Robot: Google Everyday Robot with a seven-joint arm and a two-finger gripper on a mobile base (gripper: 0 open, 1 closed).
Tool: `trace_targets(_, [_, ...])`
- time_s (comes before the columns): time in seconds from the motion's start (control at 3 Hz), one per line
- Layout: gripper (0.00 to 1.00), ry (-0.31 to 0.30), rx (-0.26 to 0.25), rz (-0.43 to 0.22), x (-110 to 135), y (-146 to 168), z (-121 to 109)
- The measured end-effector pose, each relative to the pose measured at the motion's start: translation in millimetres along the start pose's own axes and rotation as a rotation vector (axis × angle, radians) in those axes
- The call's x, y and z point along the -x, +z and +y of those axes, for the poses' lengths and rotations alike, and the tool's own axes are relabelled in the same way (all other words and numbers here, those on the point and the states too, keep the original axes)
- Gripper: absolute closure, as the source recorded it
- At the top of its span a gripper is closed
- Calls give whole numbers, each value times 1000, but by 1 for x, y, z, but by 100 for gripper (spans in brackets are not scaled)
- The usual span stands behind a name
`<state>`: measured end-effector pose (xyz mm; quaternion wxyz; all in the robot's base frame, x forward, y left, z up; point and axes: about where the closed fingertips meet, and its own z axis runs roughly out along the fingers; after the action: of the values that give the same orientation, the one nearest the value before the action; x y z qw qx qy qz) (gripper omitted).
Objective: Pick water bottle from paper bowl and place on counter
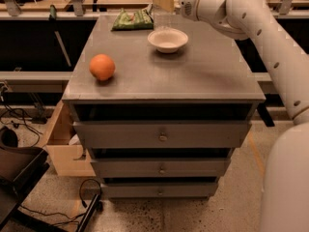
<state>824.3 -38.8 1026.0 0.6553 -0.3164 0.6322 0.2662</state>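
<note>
No legible text or labels anywhere

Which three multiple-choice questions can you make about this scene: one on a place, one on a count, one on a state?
1. Where is the orange?
A. on the counter, near its left front
B. on the floor
C. at the counter's far right corner

2. How many drawers does the cabinet front show?
A. one
B. three
C. five

3. What is the state of the bowl?
A. upside down
B. holding the bottle
C. empty

Key:
1 A: the orange lies by the left front edge, apart from the bowl.
2 B: three fronts with knobs are stacked.
3 C: the end effector, at the counter's far edge, holds the bottle above the bowl.
</note>
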Motion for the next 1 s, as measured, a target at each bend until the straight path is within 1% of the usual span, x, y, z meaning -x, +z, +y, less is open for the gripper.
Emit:
trace_targets(0.33, [100,-17,28,-18,16,-21,29])
trace_targets(0.67, [100,-8,59,-15,20,-52,66])
trace_targets(1.0, [100,22,105,-2,7,-78,106])
